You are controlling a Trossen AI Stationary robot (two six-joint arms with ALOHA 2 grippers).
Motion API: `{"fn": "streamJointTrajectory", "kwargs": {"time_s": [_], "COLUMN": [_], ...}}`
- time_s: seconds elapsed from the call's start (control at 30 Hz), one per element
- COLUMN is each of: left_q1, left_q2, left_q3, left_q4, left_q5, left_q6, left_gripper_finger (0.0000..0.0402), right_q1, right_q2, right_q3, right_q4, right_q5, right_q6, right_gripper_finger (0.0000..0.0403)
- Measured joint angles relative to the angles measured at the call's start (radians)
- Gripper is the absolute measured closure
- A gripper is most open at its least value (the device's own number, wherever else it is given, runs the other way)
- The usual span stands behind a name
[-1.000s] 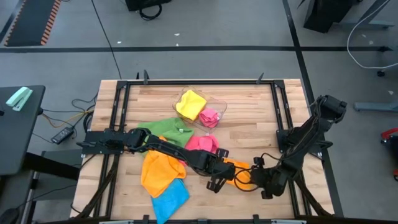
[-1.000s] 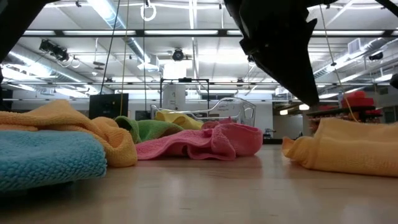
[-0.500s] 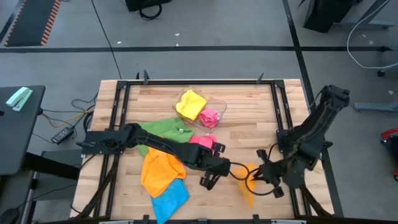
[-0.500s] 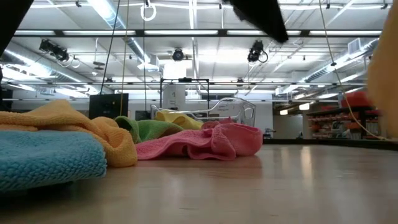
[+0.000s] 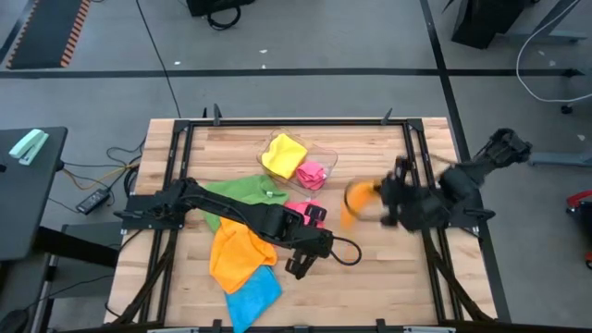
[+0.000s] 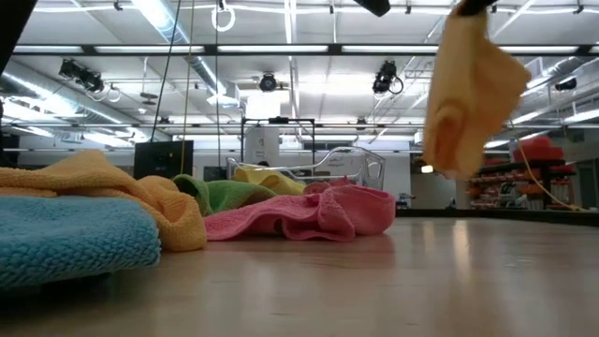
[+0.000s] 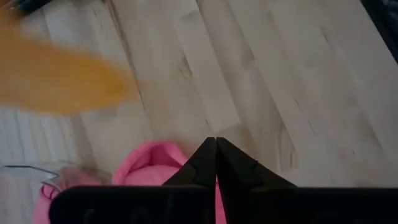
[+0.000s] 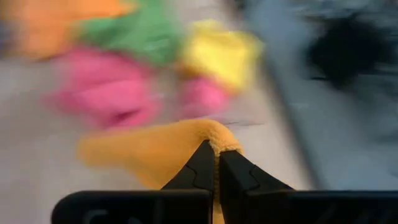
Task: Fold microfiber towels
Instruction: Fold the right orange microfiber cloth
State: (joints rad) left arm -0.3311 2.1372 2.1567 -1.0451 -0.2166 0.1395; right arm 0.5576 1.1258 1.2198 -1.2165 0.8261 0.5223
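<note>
We see the right gripper (image 5: 381,205) clamped on the orange towel (image 6: 468,89), hanging lengthwise downward above bare table (image 5: 370,277); left gripper (image 5: 298,268) closed, empty.

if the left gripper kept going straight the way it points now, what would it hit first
Most likely the bare wooden table: in the left wrist view it lies just past the shut left gripper, with the pink towel beside and behind the fingers. Depth is unclear, so it could catch the edge of the towel instead.
</note>
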Motion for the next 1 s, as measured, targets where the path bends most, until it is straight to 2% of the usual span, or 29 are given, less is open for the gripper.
{"fn": "streamJointTrajectory", "kwargs": {"time_s": [0.07,0.17,0.27,0.37,0.47,0.53,0.7,0.8,1.0], "left_q1": [0.0,-0.001,-0.007,-0.022,-0.036,-0.043,-0.049,-0.047,-0.031], "left_q2": [0.0,0.0,0.001,0.001,0.001,0.002,0.002,0.002,0.002], "left_q3": [0.0,0.0,-0.001,-0.001,-0.001,-0.001,-0.002,-0.026,-0.139], "left_q4": [-0.005,-0.036,-0.065,-0.067,-0.066,-0.066,-0.049,0.017,0.202], "left_q5": [0.0,0.0,0.0,0.0,0.0,0.002,0.0,0.0,-0.001], "left_q6": [-0.001,-0.038,-0.075,-0.076,-0.076,-0.075,-0.046,-0.042,-0.02], "left_gripper_finger": [0.0388,0.0388,0.0383,0.0379,0.0382,0.0386,0.039,0.0388,0.0371], "right_q1": [-0.06,-0.109,-0.114,-0.102,-0.066,-0.031,0.053,0.1,0.156], "right_q2": [-0.013,-0.008,0.023,0.067,0.112,0.139,0.173,0.173,0.173], "right_q3": [0.001,-0.015,-0.117,-0.265,-0.386,-0.434,-0.458,-0.458,-0.458], "right_q4": [-0.018,0.012,0.083,0.235,0.396,0.429,0.431,0.434,0.43], "right_q5": [0.088,0.074,-0.01,-0.143,-0.251,-0.298,-0.385,-0.439,-0.528], "right_q6": [-0.009,-0.014,0.042,0.134,0.241,0.315,0.435,0.491,0.573], "right_gripper_finger": [0.0391,0.0391,0.0391,0.0391,0.0391,0.0391,0.039,0.0383,0.0338]}}
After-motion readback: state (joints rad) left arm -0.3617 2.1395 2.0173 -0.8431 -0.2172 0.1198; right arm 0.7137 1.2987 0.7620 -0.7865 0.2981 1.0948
